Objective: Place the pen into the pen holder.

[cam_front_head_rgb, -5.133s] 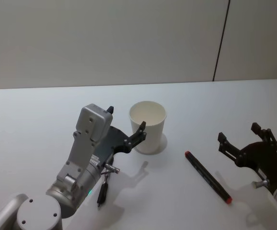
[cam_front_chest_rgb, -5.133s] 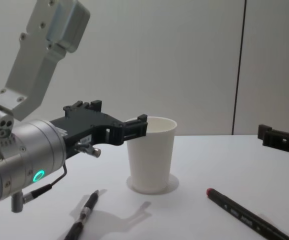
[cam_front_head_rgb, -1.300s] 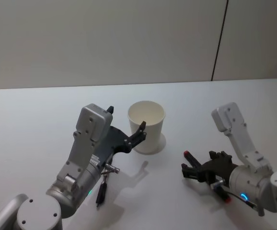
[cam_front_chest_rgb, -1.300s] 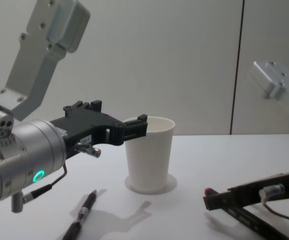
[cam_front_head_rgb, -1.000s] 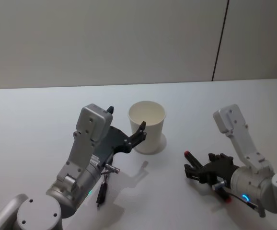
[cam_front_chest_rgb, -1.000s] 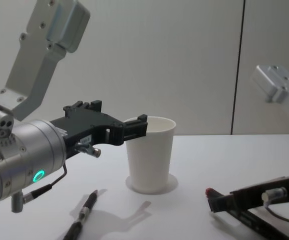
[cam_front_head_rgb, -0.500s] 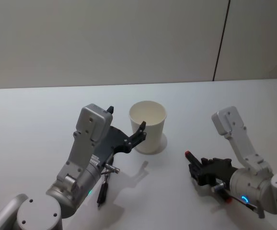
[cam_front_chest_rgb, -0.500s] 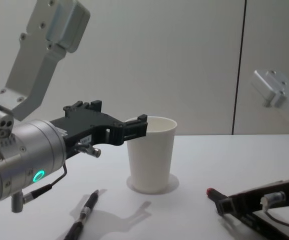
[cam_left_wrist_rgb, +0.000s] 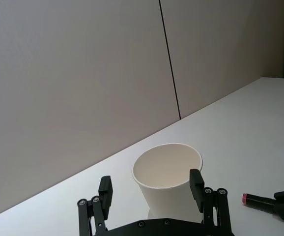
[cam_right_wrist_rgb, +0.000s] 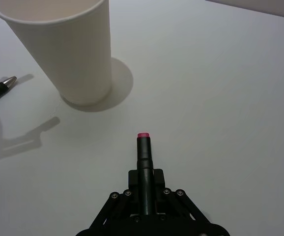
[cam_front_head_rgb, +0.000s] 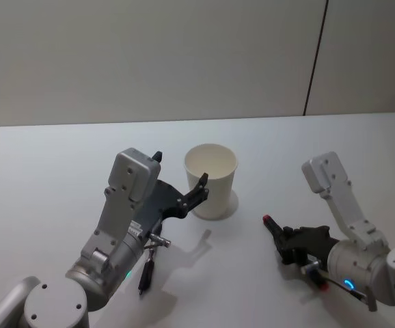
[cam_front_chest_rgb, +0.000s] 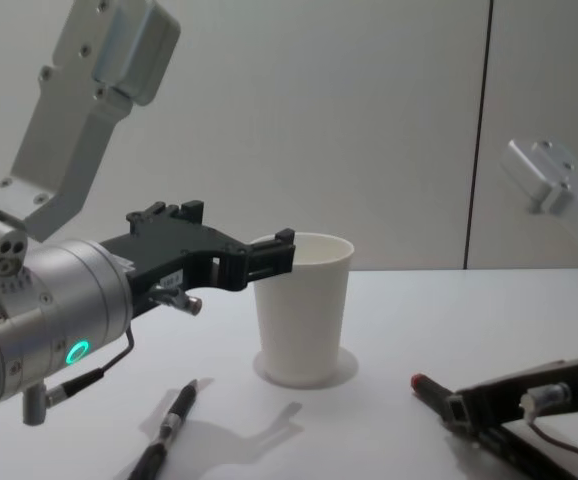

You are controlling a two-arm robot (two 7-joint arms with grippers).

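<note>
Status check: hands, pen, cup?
Right hand shut on black red-capped pen. Left hand open beside white paper cup, cup empty. Second black pen under left arm.

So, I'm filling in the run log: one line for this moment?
right gripper: shut on red-capped pen | left gripper: open beside pen holder | pen holder: upright, empty | black pen: lying flat, ungripped

Black, red-tipped pen lies flat, clamped by the right gripper; the white paper pen holder stands upright just ahead of the wide-open left gripper.
</note>
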